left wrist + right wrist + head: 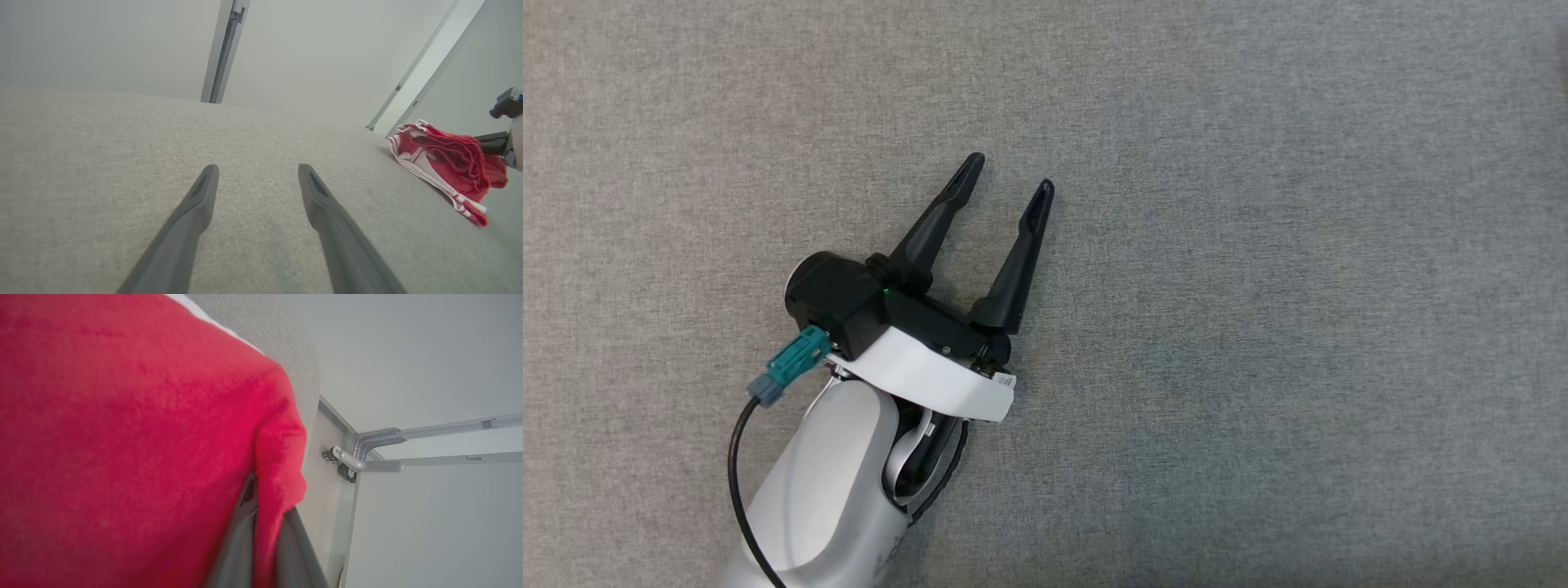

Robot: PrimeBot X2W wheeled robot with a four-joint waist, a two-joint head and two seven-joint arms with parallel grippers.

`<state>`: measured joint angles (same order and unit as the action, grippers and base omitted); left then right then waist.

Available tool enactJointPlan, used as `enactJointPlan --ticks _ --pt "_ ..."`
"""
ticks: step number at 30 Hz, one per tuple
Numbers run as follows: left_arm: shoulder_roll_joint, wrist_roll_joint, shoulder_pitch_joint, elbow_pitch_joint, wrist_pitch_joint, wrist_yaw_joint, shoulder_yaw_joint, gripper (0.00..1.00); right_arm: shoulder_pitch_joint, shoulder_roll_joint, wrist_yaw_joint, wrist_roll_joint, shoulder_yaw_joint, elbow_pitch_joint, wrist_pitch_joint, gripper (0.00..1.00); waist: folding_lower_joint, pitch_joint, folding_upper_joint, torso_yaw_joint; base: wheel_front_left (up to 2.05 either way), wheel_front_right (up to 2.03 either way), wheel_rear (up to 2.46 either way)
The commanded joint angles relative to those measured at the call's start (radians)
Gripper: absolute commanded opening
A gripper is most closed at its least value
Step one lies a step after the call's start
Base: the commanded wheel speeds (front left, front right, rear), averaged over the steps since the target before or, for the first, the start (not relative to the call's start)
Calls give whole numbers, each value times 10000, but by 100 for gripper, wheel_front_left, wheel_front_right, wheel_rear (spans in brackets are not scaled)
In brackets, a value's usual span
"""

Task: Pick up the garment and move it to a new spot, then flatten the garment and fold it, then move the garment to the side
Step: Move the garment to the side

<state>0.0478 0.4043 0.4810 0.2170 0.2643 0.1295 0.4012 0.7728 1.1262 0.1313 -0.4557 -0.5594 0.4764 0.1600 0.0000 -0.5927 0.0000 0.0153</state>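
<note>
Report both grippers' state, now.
Left gripper: open, empty, over the grey woven cloth surface.
Right gripper: shut on the red knitted garment with white-striped edging.

wide bare surface (1258, 245), garment (449, 163) at edge

Left end effector (257, 169): two dark fingers (192, 220) spread wide, bare cloth of the surface showing between them. They were held low over the grey fabric-covered surface (102, 163).

Garment (449, 163) lay bunched near the surface's right edge, well apart from those fingers. It was red cloth with white-striped trim along its lower border.

Right end effector (492, 143) showed partly at the view's right side, its dark part against the garment's far side.

Beyond the surface were a pale wall, one upright metal post (222, 53) and a slanted pale rail (425, 61).
</note>
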Motion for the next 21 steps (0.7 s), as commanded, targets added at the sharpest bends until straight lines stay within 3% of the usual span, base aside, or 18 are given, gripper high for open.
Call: enactJointPlan --ticks 1,2,3,4,10,21 --pt "63 69 158 76 -10 17 -71 100 -12 30 -12 -25 57 138 -45 0 0 -68 0 56 0 0 0" --pt "66 18 203 74 -10 17 -73 100 10 -24 -12 4 73 212 -61 16 0 -97 0 79 0 0 0" --pt "67 7 203 68 -10 17 -64 100 22 -91 -12 53 82 291 -93 68 0 -118 0 95 0 0 0" --pt "66 -6 190 65 -10 17 -53 100 20 -161 -12 48 94 366 -77 100 0 -132 0 107 0 0 0" --pt "64 -147 138 119 -10 17 6 100 96 -475 -12 -18 221 816 173 100 0 2 0 85 0 0 0" --pt "55 58 -517 218 -6 18 -149 100 574 -1089 -12 374 622 944 94 100 0 1572 0 -64 0 0 0"
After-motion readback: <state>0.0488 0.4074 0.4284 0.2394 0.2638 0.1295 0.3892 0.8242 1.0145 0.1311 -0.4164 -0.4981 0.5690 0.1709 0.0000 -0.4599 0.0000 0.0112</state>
